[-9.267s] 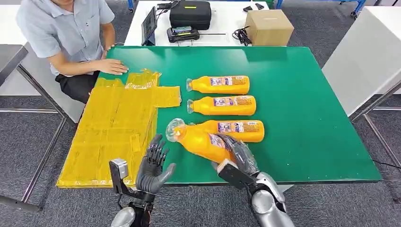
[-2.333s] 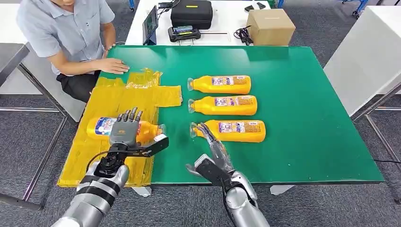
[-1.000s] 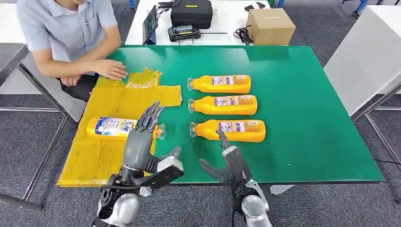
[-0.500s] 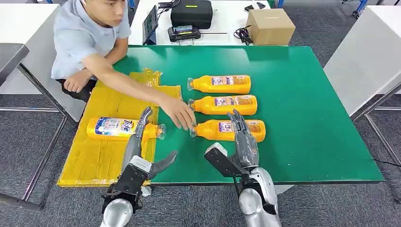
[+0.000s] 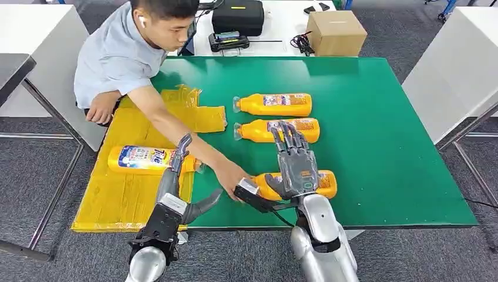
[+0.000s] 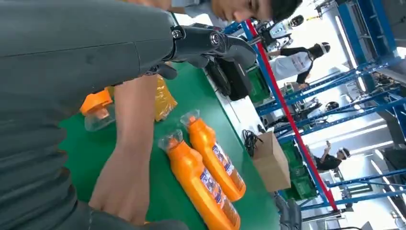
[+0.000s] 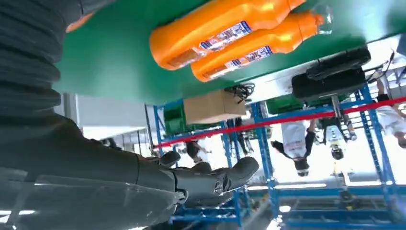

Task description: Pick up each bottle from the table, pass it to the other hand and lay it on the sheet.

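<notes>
Orange bottle [image 5: 325, 183] nearest the edge is next: right hand [image 5: 295, 161] hovers above it, fingers spread and empty, left hand [image 5: 176, 182] also empty-splayed; person's hand [image 5: 232, 177] must clear first.

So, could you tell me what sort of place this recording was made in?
Probably a robotics lab or industrial test hall. A green work table stands on grey carpet, a black equipment case and brown cardboard box sit on a white bench behind it, and blue metal racking lines the background.
</notes>
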### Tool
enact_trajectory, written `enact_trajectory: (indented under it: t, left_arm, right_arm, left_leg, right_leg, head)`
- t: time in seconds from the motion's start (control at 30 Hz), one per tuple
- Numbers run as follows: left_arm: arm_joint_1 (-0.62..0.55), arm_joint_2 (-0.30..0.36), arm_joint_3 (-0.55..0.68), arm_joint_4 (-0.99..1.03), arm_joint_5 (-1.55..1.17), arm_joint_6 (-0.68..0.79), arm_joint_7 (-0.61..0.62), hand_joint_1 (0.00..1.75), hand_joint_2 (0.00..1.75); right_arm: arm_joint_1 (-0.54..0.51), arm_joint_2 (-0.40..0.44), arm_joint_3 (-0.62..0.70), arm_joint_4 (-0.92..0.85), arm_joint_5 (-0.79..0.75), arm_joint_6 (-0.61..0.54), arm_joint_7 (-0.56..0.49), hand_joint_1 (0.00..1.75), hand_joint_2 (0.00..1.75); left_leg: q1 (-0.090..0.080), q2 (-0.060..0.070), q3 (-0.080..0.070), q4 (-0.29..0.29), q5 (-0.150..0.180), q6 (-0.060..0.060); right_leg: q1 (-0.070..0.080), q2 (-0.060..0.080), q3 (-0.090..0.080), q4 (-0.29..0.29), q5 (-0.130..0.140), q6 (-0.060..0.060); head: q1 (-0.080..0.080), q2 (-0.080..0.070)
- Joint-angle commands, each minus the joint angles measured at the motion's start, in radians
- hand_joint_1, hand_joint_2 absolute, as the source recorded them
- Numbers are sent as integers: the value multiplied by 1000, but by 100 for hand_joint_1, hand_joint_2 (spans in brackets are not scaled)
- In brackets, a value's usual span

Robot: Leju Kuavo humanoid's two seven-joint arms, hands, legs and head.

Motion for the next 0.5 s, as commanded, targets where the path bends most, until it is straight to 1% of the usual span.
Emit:
enact_trajectory:
  t: [0.03, 0.1, 0.17, 0.2, 0.27, 0.3, 0.5]
  left_arm:
    - [11, -14, 21, 11, -15, -5, 26, 0, 175]
    - [17, -14, 25, 6, -15, -5, 28, 0, 175]
    - [21, -14, 27, 0, -17, -9, 29, 0, 175]
    - [21, -14, 27, 0, -17, -9, 29, 0, 175]
    - [20, -14, 27, 0, -17, -9, 29, 0, 175]
    - [20, -14, 27, 0, -17, -9, 29, 0, 175]
    - [20, -14, 27, 0, -17, -9, 29, 0, 175]
  right_arm:
    - [-60, -88, 93, 107, 25, 100, 56, 0, 175]
    - [-56, -94, 98, 112, 18, 112, 57, 0, 175]
    - [-58, -95, 103, 121, 16, 112, 58, 0, 175]
    - [-58, -95, 103, 121, 16, 112, 58, 0, 175]
    - [-60, -95, 103, 120, 16, 112, 58, 0, 175]
    - [-60, -95, 103, 120, 16, 112, 58, 0, 175]
    - [-60, -95, 103, 120, 16, 112, 58, 0, 175]
  left_leg:
    - [1, 2, 4, -1, -2, -1]
    - [1, 3, 6, -1, -3, -2]
    - [1, 2, 4, -1, -2, -1]
    - [1, 3, 6, -1, -2, -2]
    - [0, 1, 2, -1, -1, -1]
    - [1, 2, 4, 0, -2, -1]
    - [1, 2, 3, 0, -1, -1]
  right_leg:
    - [1, 2, 4, -1, -1, -2]
    - [1, 2, 5, -1, -2, -2]
    - [1, 1, 4, -1, -1, -2]
    - [1, 2, 6, -1, -1, -2]
    - [1, 1, 2, -1, 0, -1]
    - [1, 2, 3, -1, -1, -2]
    - [1, 1, 3, -1, -1, -2]
  head:
    - [0, 0]
    - [0, 0]
    - [0, 0]
    - [0, 0]
    - [0, 0]
    - [0, 0]
    - [0, 0]
